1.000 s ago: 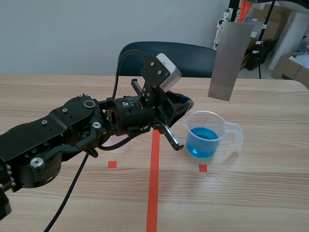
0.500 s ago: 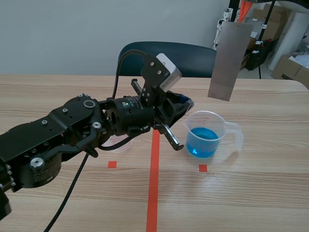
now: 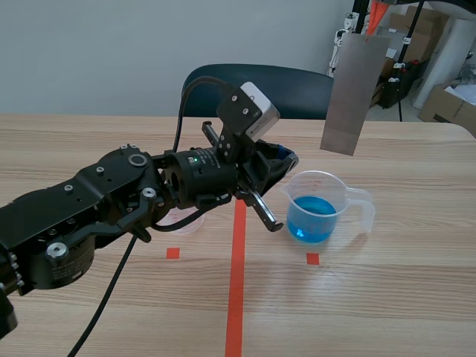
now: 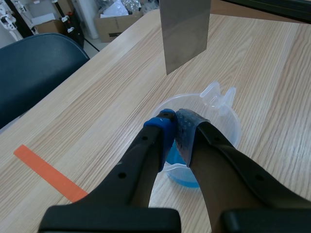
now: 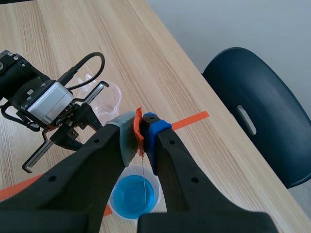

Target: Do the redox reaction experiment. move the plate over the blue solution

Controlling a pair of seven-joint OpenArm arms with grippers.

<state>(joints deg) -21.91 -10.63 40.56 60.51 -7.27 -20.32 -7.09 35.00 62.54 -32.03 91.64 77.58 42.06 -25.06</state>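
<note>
Nearest, the left tool point(image 4: 175, 124) is hovering with its pads pressed together on nothing, just short of the beaker point(image 3: 321, 204) standing right of the tabletop's point(image 3: 416, 297) middle, probably to leave the plate room. Higher up, the right tool point(image 5: 141, 125) is pinching the metal plate point(image 3: 355, 93) by its orange top tab, letting it hang free. The left wrist view is showing the plate beyond the beaker. The right wrist view is showing it edge-on, lined up with the blue solution point(image 5: 133, 193).

Grey plate point(image 3: 355, 93) hangs upright above blue solution point(image 3: 311, 217).
</note>
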